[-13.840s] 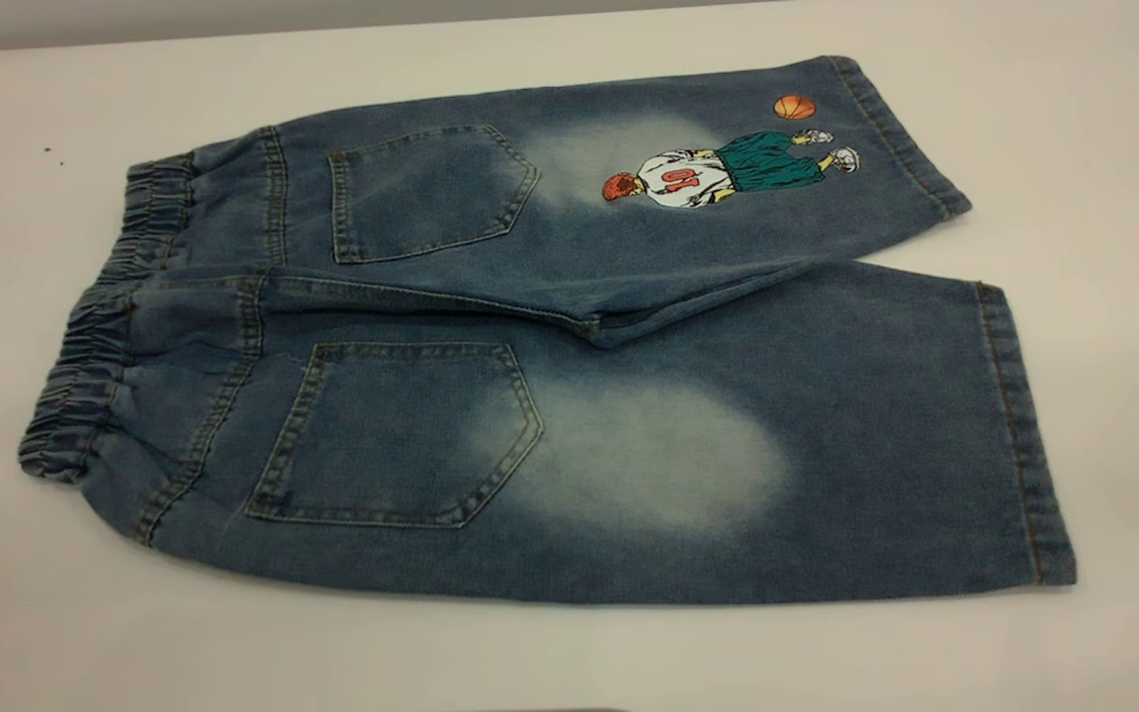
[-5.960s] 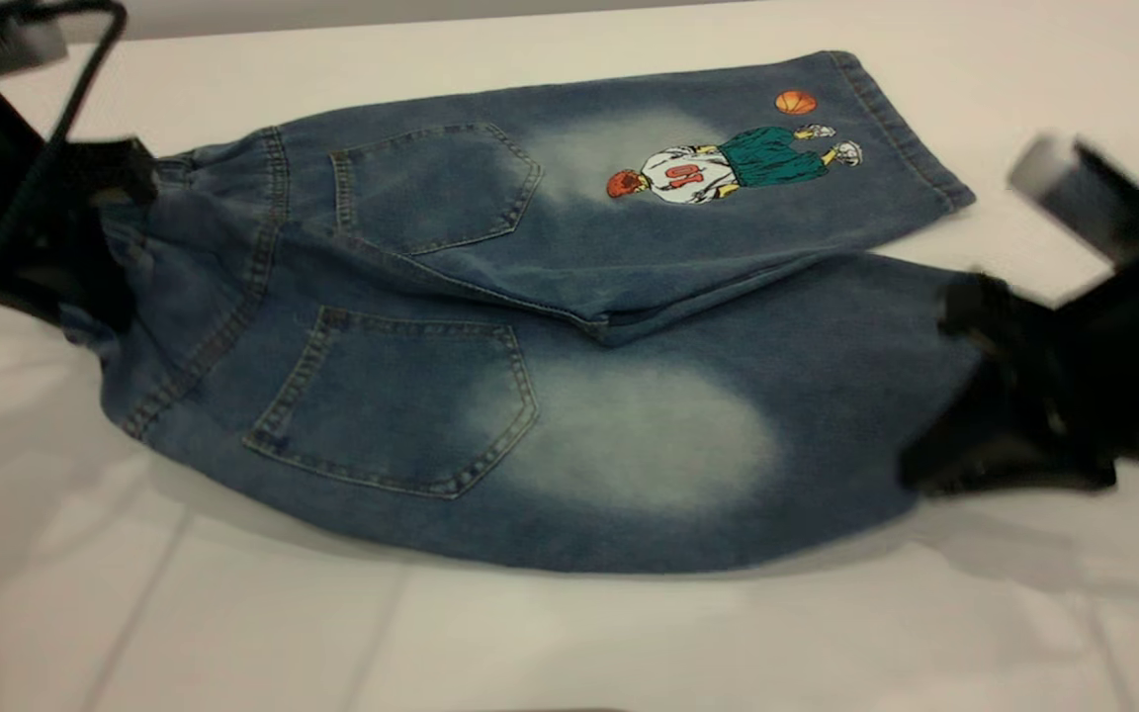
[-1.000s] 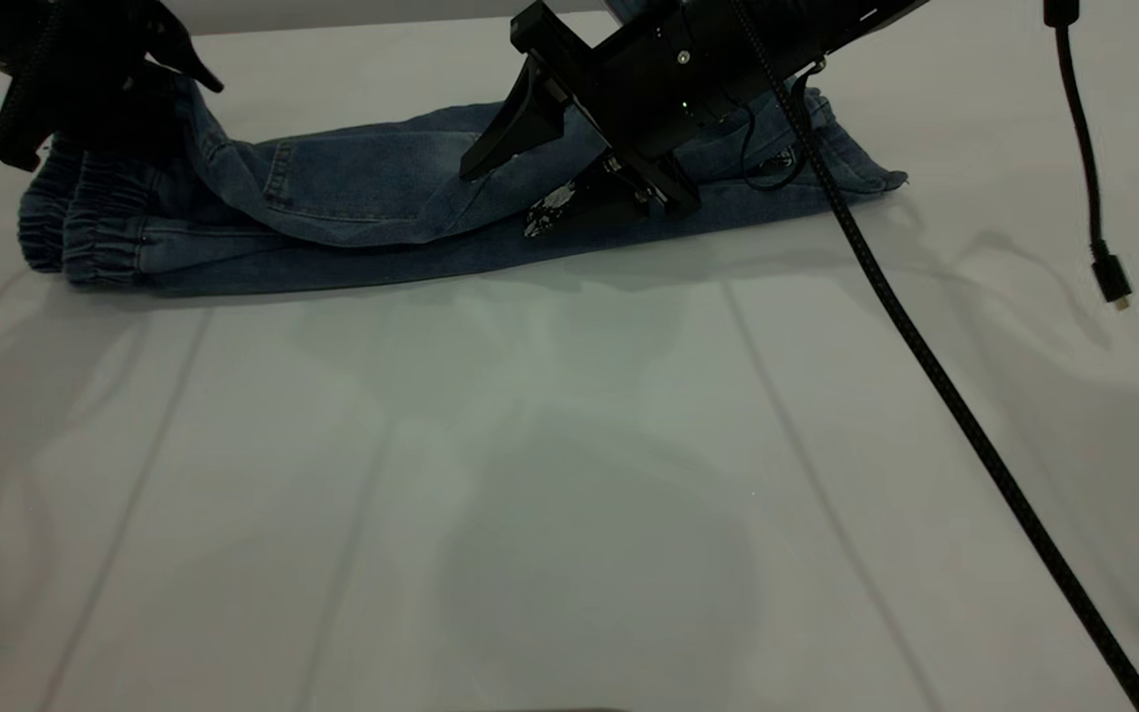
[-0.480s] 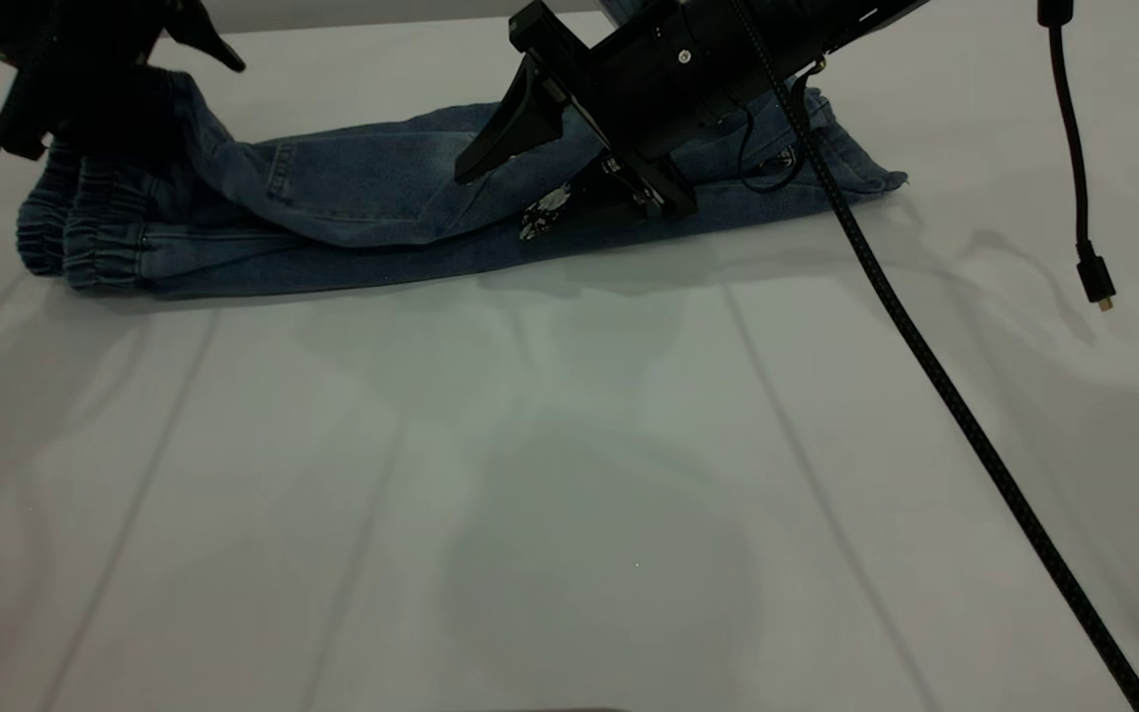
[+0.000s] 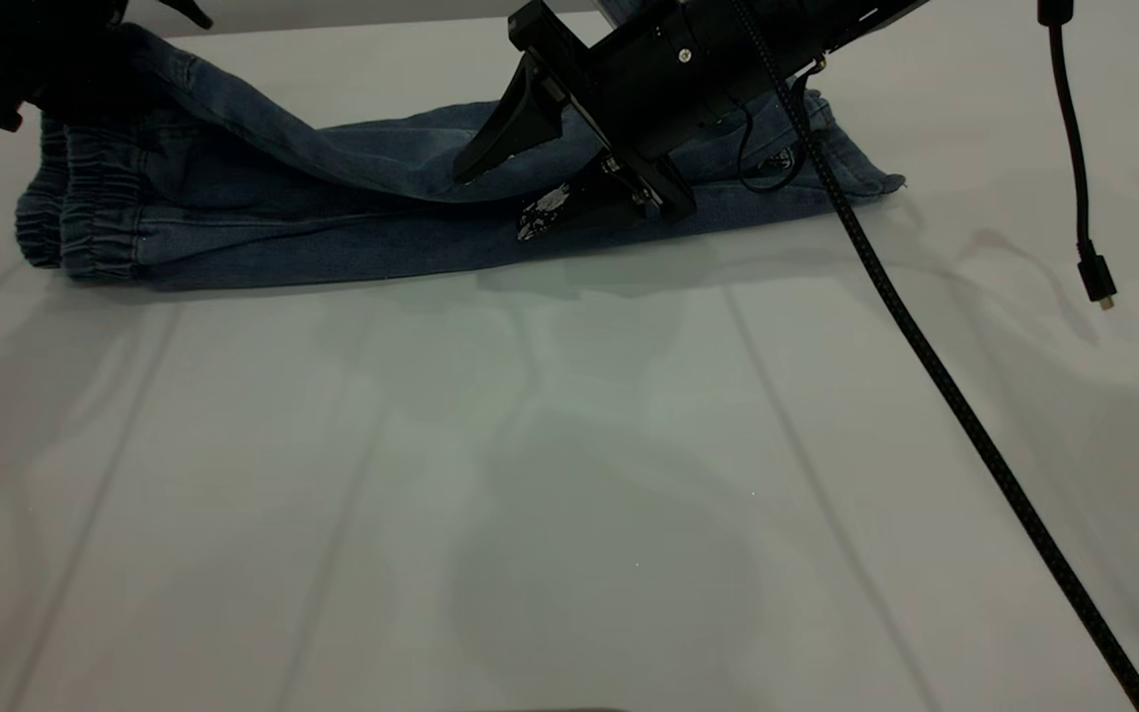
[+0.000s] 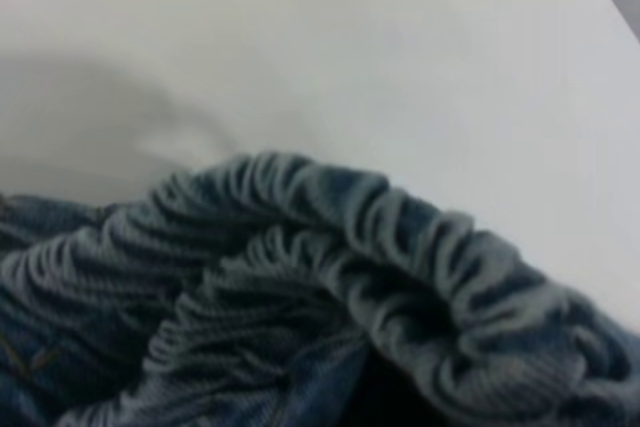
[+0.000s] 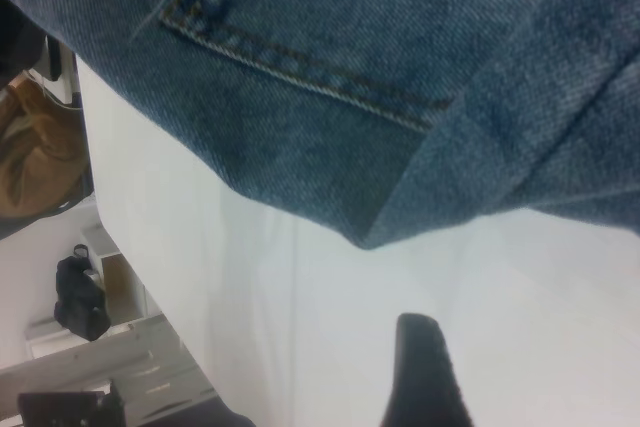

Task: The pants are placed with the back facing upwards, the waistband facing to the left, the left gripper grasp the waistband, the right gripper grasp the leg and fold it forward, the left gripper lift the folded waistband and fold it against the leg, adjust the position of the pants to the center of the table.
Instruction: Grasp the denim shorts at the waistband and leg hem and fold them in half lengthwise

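Observation:
The pants (image 5: 332,222) lie folded lengthwise along the back of the table (image 5: 569,494). Their ruched waistband (image 5: 75,213) is at the left and fills the left wrist view as gathered waistband (image 6: 330,237). My left gripper (image 5: 55,54) is at the top left, shut on the upper waistband layer and holding it above the table, so denim slopes down to the right. My right gripper (image 5: 488,205) stands open over the middle of the pants, its scuffed fingertip low. In the right wrist view one finger (image 7: 425,377) hovers over bare table beside a denim fold (image 7: 380,217). The leg hems (image 5: 861,173) lie stacked at the right.
A thick black braided cable (image 5: 925,366) runs diagonally across the right half of the table. A thinner cable with a plug (image 5: 1094,282) dangles at the far right. Beyond the table edge the right wrist view shows a brown bag (image 7: 35,147).
My left gripper has risen and drawn back toward the upper left, pulling the upper waistband layer up and stretching the cloth. My right gripper has stayed open in nearly the same place.

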You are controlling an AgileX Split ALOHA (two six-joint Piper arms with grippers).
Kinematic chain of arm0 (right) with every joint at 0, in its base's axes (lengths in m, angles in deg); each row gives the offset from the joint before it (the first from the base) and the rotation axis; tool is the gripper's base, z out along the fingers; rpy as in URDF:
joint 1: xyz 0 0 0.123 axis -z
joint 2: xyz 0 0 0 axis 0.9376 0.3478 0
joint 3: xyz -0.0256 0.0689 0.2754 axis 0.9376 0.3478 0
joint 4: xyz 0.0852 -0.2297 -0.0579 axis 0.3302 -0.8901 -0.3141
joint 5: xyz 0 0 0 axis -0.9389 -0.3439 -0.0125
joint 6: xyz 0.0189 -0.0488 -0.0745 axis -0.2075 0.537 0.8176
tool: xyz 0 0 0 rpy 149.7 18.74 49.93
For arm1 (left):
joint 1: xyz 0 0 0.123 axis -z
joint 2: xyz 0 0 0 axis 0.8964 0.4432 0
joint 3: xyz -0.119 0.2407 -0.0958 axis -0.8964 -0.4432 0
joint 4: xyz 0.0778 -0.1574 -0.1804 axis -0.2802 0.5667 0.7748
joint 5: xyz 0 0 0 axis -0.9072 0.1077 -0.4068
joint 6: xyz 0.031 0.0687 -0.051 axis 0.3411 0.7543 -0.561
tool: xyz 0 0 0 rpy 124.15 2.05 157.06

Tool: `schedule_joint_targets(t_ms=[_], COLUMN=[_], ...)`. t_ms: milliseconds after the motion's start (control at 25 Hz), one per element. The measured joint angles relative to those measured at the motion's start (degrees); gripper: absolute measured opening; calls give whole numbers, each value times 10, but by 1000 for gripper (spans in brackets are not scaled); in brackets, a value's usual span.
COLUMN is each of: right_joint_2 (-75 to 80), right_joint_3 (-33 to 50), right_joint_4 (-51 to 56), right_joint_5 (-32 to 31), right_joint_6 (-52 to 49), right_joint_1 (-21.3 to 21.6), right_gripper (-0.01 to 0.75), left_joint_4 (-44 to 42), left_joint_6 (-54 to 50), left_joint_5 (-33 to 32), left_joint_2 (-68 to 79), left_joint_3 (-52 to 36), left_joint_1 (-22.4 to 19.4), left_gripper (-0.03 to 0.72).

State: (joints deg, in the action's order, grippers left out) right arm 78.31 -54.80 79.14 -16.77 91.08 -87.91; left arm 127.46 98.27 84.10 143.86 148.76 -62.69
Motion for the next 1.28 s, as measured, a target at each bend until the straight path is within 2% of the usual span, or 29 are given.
schedule_joint_targets(t_ms=[160,440,600,920,1160,1280], right_joint_2=[0,0,0,0,0,0], right_joint_3=[0,0,0,0,0,0], right_joint_4=[0,25,36,55,67,71], right_joint_5=[-13,-43,-55,-63,-22,-6], right_joint_6=[0,9,20,25,26,34], right_joint_1=[0,0,0,-1,-20,-44], right_gripper=[402,402,402,402,402,402], left_joint_4=[77,111,89,76,74,74], left_joint_6=[-16,-19,-3,2,20,21], left_joint_5=[40,70,78,82,52,49], left_joint_2=[0,0,0,0,13,14], left_joint_3=[0,0,0,0,0,0], left_joint_1=[0,0,-2,-34,-34,-34], left_gripper=[533,533,533,531,510,497])
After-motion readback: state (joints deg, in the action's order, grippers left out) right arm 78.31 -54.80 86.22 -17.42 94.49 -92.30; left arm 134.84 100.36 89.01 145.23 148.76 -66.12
